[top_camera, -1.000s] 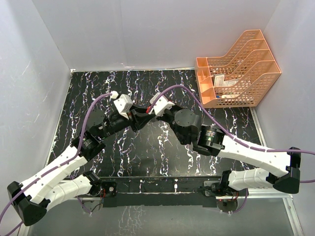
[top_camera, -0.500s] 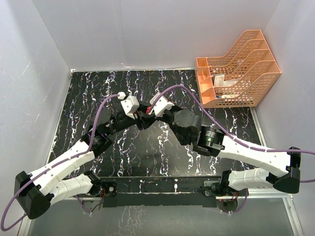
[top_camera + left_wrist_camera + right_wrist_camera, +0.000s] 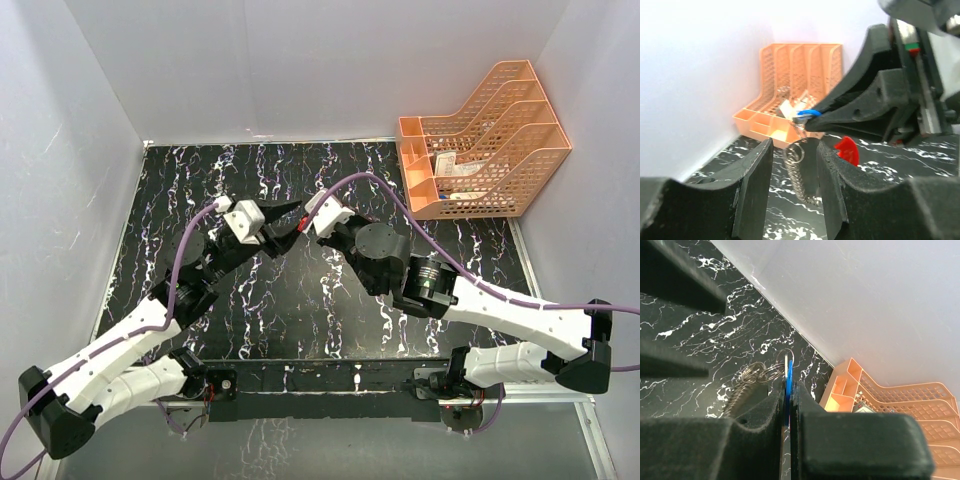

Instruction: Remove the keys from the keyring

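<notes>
My right gripper [image 3: 788, 384] is shut on the edge-on blue head of the key [image 3: 788, 371] and holds it above the table. A silvery split ring and chain [image 3: 754, 375] hang from the key to the left. In the left wrist view the same blue key [image 3: 808, 113] sits at the right gripper's tip [image 3: 812, 120], and the ring and chain [image 3: 796, 167] dangle between my left gripper's [image 3: 795, 146] open fingers without touching them. A red piece [image 3: 847, 150], probably part of the keyring loop, shows under the right fingers. In the top view the two grippers [image 3: 296, 222] [image 3: 307, 229] meet tip to tip.
An orange mesh file rack [image 3: 485, 140] with papers stands at the back right corner, also in the left wrist view [image 3: 795, 75] and the right wrist view [image 3: 880, 395]. White walls close in the black marbled table [image 3: 300, 300] on three sides.
My left gripper reached in toward the right gripper, then drew back a little to the left with its jaws spread open. The right gripper has stayed in place.
</notes>
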